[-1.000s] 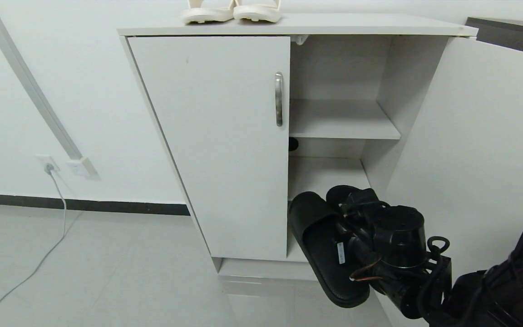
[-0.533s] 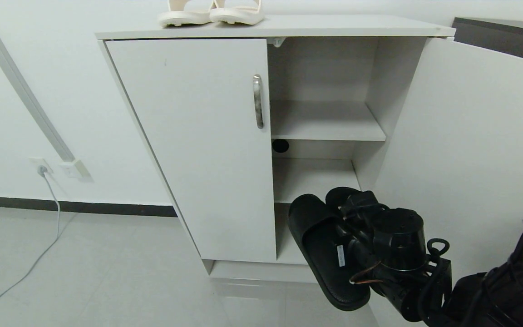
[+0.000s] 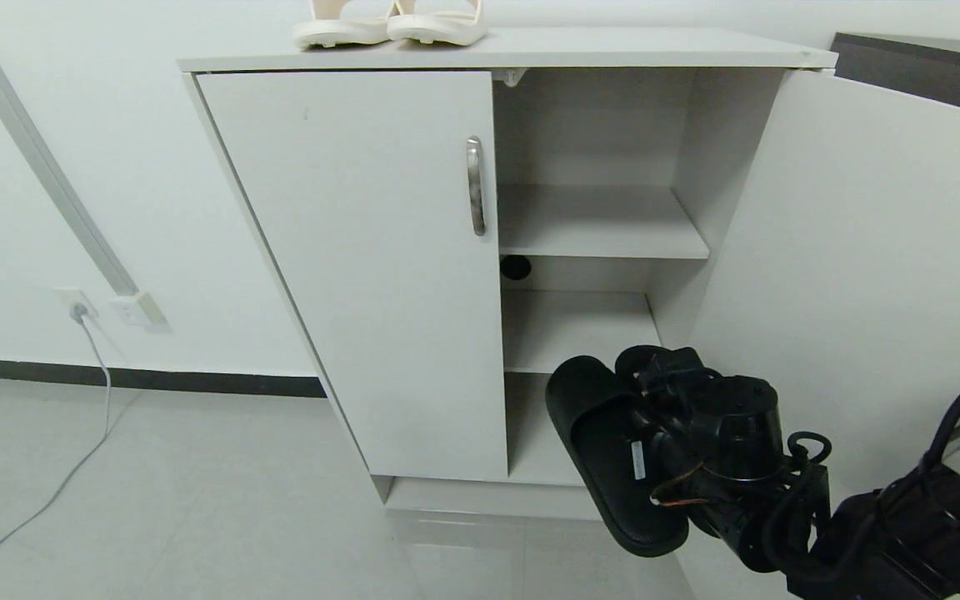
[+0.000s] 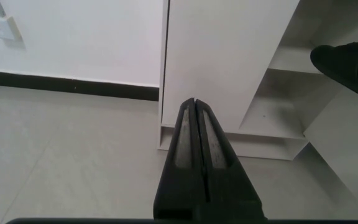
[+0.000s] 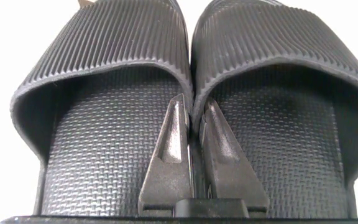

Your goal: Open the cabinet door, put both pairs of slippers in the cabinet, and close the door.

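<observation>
**Black slippers held at the cabinet's open right side**

Black slippers [image 3: 613, 450] are up off the floor, the pair pressed side by side, low in front of the cabinet [image 3: 613, 50] at its open half. The right gripper [image 5: 193, 124] has them: its claw is pinched narrow on the two inner strap edges where the slippers meet, one finger [image 5: 169, 155] inside each strap. Toes point towards the cabinet, about level with its lowest compartment [image 3: 538, 450]; whether they have crossed the cabinet's front edge, I cannot tell.

The cabinet's right door [image 3: 863, 250] stands swung wide open. Its left door [image 3: 347, 250] is shut, with the metal handle [image 3: 475, 185] upright on the edge next to the opening. Inside the cabinet, the upper shelf [image 3: 597, 221] and the lower shelf [image 3: 576, 329] are bare.

On top of the cabinet sits the cream pair [image 3: 388, 25], side by side near the left end.

The left gripper [image 4: 195, 109] hangs in front of the cabinet's shut door, above the floor, its claw squeezed tight with nothing in it.
</observation>
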